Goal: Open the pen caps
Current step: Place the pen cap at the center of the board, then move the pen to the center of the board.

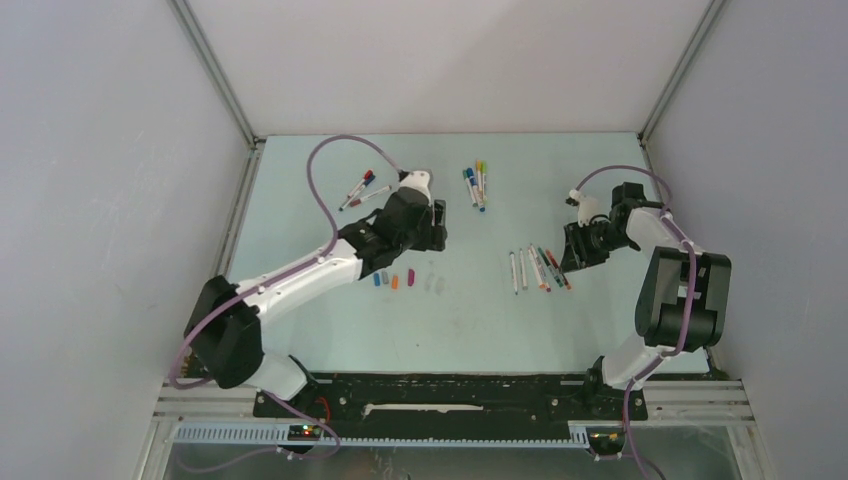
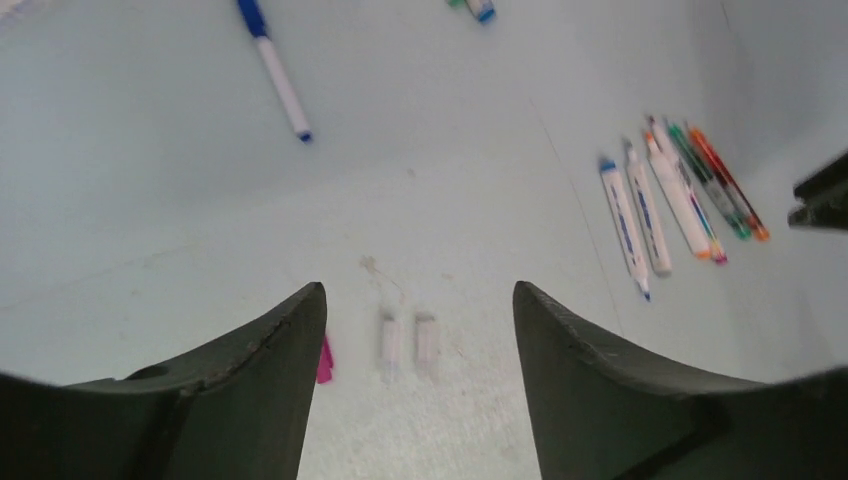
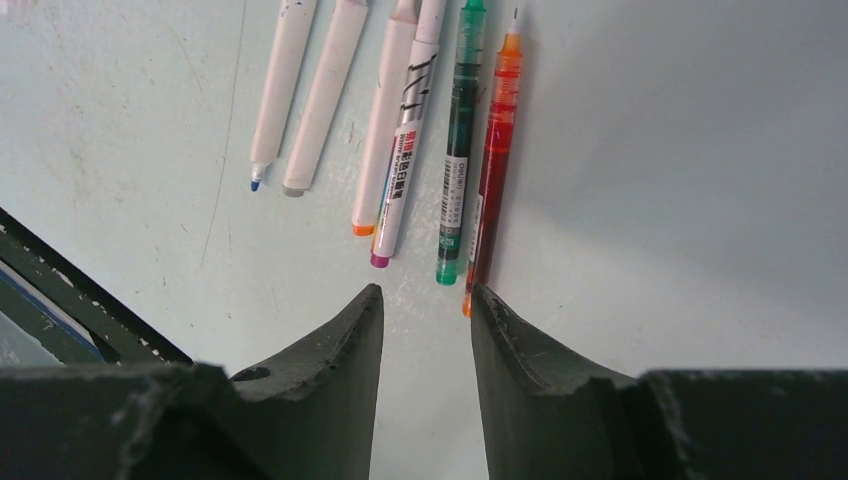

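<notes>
Several loose pen caps lie in a short row on the table: blue [image 1: 377, 279], orange [image 1: 394, 281], magenta [image 1: 411, 275] and two pale grey ones [image 1: 435, 283]. My left gripper [image 1: 432, 240] hovers just behind them, open and empty. In the left wrist view [image 2: 419, 290] the two grey caps [image 2: 408, 342] lie between the fingers and the magenta cap [image 2: 325, 360] lies beside the left finger. My right gripper [image 1: 578, 258] is open and empty [image 3: 426, 292] at the near ends of a row of uncapped pens [image 3: 400, 130]. The orange pen [image 3: 492, 170] ends at the right fingertip.
A bunch of capped pens [image 1: 476, 185] lies at the back centre, with blue, green and yellow caps. Another small bunch [image 1: 360, 188] lies at the back left. The uncapped row [image 1: 538, 268] lies right of centre. Grey walls enclose the table on both sides.
</notes>
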`<state>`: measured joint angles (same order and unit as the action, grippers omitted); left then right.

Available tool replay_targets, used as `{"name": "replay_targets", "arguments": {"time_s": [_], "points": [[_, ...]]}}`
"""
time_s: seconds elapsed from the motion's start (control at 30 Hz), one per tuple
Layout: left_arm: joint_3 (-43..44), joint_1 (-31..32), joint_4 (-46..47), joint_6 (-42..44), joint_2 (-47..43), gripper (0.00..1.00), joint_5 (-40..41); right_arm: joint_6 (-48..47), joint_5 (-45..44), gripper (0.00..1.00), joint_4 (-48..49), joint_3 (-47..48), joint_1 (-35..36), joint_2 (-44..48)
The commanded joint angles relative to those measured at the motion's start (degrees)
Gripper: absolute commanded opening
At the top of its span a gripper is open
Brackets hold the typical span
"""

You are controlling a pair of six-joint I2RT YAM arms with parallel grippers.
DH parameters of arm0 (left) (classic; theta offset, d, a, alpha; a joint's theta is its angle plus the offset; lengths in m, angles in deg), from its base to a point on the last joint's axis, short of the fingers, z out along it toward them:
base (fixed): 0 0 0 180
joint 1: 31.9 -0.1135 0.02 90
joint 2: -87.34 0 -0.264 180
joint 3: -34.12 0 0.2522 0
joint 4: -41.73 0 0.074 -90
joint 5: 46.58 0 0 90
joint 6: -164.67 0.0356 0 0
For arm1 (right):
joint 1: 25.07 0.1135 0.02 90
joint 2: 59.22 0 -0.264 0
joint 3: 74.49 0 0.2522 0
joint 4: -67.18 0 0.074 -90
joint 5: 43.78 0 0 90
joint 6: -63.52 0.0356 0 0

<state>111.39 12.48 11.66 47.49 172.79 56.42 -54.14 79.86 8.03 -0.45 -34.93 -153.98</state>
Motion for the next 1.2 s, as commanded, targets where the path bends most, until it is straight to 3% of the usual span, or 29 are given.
{"name": "replay_targets", "arguments": {"time_s": [0.0,0.03,0.07,0.33,0.47,0.6,0.7,1.17], "points": [[-0.09,-3.00,2.46,4.11,-3.61,0.81,9.60,-1.77,2.20,0.40,-1.06,2.30,0.02,2.72],[-0.17,-3.70,2.67,3.61,-3.96,0.93,10.86,-1.86,2.28,0.40,-1.16,2.31,0.02,2.85],[-0.22,-4.53,2.91,3.12,-4.05,0.99,11.69,-1.95,2.30,0.40,-1.15,2.31,0.01,2.94],[2.99,-13.40,3.00,-1.69,1.60,0.99,-2.23,-2.29,2.39,0.40,-1.40,2.48,0.10,3.24],[11.39,-14.55,-3.86,-1.89,10.56,0.98,-3.80,-2.38,2.23,0.40,-1.44,2.48,0.11,3.11],[27.43,-14.59,-19.16,-1.64,24.14,0.89,-2.97,-2.42,2.23,0.40,-1.54,2.57,0.11,3.18],[36.48,-14.60,-25.33,-1.69,31.63,0.84,-2.92,-2.45,2.23,0.41,-1.67,2.59,0.09,3.33],[57.05,-15.59,-31.74,-2.59,47.03,0.59,-5.06,-2.72,2.47,0.41,-1.92,2.78,0.11,3.80]]}}
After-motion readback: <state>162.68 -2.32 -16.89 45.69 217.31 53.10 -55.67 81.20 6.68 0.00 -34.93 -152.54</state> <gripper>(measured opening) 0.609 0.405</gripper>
